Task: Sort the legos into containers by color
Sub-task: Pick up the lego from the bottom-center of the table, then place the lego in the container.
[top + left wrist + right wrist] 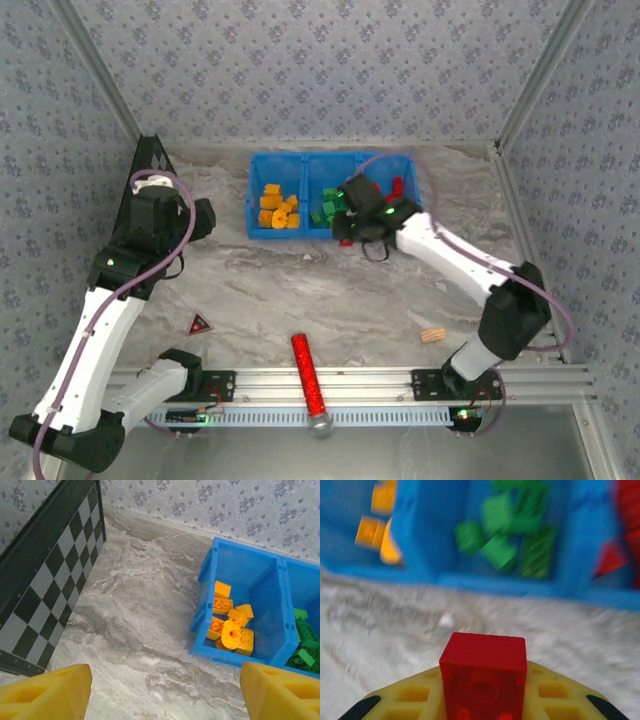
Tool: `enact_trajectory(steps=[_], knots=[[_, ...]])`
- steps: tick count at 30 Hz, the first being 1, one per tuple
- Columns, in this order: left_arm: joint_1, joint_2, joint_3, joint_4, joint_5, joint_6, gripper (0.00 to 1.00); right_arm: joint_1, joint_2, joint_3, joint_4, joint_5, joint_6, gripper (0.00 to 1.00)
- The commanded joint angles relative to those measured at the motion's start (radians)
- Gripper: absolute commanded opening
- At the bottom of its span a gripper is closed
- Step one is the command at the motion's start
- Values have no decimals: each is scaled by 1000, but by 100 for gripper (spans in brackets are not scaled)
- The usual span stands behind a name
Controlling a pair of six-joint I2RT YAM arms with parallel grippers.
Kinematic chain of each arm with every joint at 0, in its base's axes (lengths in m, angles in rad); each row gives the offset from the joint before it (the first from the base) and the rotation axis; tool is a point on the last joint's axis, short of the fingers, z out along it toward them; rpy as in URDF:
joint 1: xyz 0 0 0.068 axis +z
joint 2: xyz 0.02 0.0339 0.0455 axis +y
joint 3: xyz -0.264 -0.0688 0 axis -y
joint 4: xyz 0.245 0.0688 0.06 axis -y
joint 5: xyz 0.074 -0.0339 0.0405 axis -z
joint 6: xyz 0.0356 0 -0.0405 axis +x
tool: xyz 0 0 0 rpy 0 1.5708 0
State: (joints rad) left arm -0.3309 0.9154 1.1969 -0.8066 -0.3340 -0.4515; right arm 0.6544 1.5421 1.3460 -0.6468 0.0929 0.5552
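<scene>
A grey marbled surface (300, 290) is seen from above, enclosed by patterned walls. At 12 o'clock sits a bright blue plastic bin (330, 155) made of three open compartments in a row. The left compartment holds yellow-orange plastic bricks (278, 208), the middle one holds green plastic bricks (325, 208), and the right one holds red plastic bricks (397, 186). The right tool (350, 230) hangs at the bin's near wall, in front of the middle compartment. In its wrist view, its yellow fingers (410, 700) are clamped on a small red plastic brick (484, 672), studs facing the camera, above bare surface just short of the bin. That view is blurred. The left tool (162, 697) hovers at about 9 o'clock, well apart from the bin. Its two yellow fingertips (47, 695) are spread wide with nothing between them, and it looks toward the left compartment. A black checkered board (45, 580) leans against the wall at 10 o'clock. A long red cylinder with a silver tip (308, 375) lies at 6 o'clock, and a small tan ridged block (432, 335) lies at 4 o'clock.
</scene>
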Motion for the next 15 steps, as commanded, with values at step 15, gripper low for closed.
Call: enact_trajectory(steps=[15], knots=[[5, -90, -191, -69, 73, -87, 78, -375, 311, 277, 75, 24, -365, 25]])
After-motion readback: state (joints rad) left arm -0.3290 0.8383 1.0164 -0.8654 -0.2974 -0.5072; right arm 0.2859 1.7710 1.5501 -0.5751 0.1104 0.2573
